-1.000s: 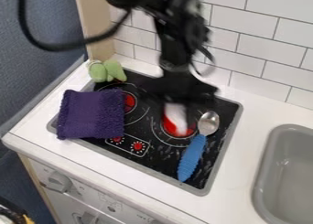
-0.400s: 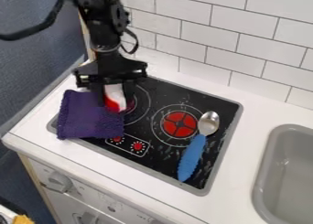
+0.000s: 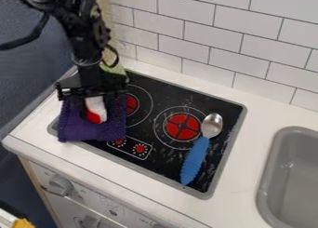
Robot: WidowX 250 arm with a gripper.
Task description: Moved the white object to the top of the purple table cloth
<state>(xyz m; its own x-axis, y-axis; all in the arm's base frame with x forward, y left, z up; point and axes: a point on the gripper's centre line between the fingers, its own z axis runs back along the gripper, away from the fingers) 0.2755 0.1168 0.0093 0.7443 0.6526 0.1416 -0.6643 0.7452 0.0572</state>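
Where white wall tiles (image 3: pixel 261 41) run from eleven to three o'clock, a white counter (image 3: pixel 248 152) passes below them, with a dark blue-grey surface (image 3: pixel 25 73) at nine to ten o'clock. Set in the counter, the black cooktop (image 3: pixel 155 120) has a grey rim, pale specks and red-centred burner rings. The black arm (image 3: pixel 87 36) slants down from eleven o'clock. At four o'clock sits a grey sink (image 3: pixel 298 185), cut off by the view's edge; nothing can be made out in the part that shows. A purple cloth (image 3: pixel 74 129) lies over the cooktop's nine-to-ten o'clock side, partly hidden by the gripper (image 3: pixel 96 112). At the cooktop's four o'clock is a spoon (image 3: pixel 196 157), blue handle towards six, metal bowl towards one. Behind the arm, at the cooktop's eleven o'clock, a green object (image 3: pixel 116 69) is mostly covered. Smallest, the white object (image 3: pixel 96 106), with a red part, is held between the gripper's narrowed fingers (image 3: pixel 111 105), in front of the purple cloth; whether it touches the cloth, I cannot tell.
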